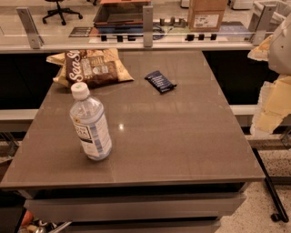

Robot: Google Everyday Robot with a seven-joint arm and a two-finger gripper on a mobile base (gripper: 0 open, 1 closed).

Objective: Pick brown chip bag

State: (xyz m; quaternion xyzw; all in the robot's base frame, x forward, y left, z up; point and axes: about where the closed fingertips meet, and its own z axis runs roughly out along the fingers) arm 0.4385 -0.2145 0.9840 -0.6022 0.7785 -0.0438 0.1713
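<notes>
The brown chip bag lies at the table's far left corner. It is crinkled, with a dark brown front, white "Sea S" lettering and tan-yellow edges. My gripper shows as pale cream parts at the right edge of the view. It is beyond the table's right side and well apart from the bag, with nothing seen in it.
A clear water bottle with a white cap stands upright at front left on the grey table. A small flat navy wrapper lies near the back middle. A glass partition with metal posts runs behind the table, with a cardboard box beyond it.
</notes>
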